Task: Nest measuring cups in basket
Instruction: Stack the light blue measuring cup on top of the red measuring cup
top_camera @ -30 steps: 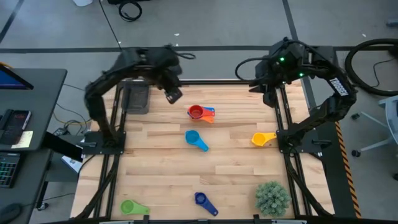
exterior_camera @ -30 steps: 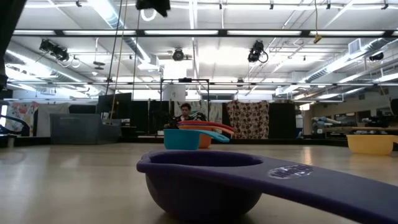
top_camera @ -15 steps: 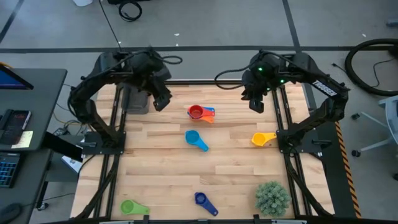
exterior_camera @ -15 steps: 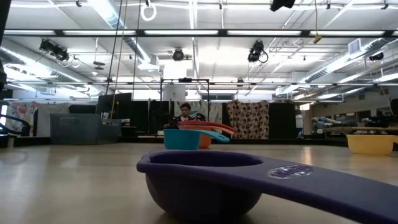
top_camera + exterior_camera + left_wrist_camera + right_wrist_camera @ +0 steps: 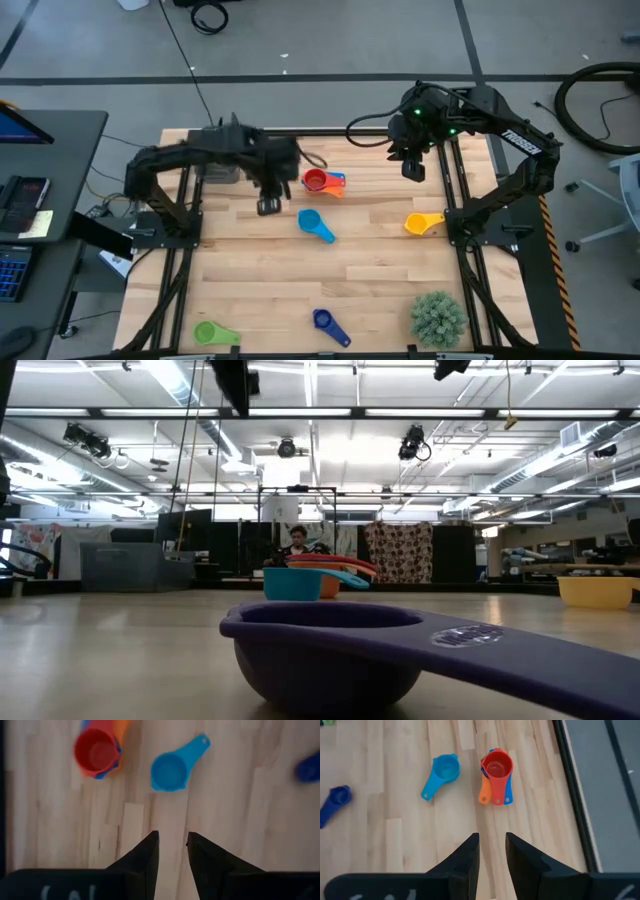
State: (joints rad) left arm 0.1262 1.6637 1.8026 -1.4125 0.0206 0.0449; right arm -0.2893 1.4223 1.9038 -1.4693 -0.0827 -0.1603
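Observation:
In the high view a nested stack of cups [image 5: 322, 181], red on top of orange and blue, lies at the far middle of the table. A light blue cup [image 5: 315, 224] lies just nearer. Single cups lie apart: yellow [image 5: 422, 223], dark blue [image 5: 330, 323], green [image 5: 215, 333]. My left arm partly hides the basket [image 5: 222, 174] at the far left. My left gripper [image 5: 268, 205] hovers open, left of the light blue cup [image 5: 172, 767]. My right gripper [image 5: 412, 165] hovers open, to the right of the stack [image 5: 496, 770].
A spiky green plant ball [image 5: 438, 317] sits at the near right corner. Black frame rails run along the table's left, right and far edges. Bare wood lies between the light blue cup and the near-edge cups. In the low view a person [image 5: 297, 540] shows far behind the table.
My left gripper has moved from beside the basket toward the near edge and now hangs left of the light blue cup. My right gripper shifted a little toward the table's left, then held still. No cup has moved.

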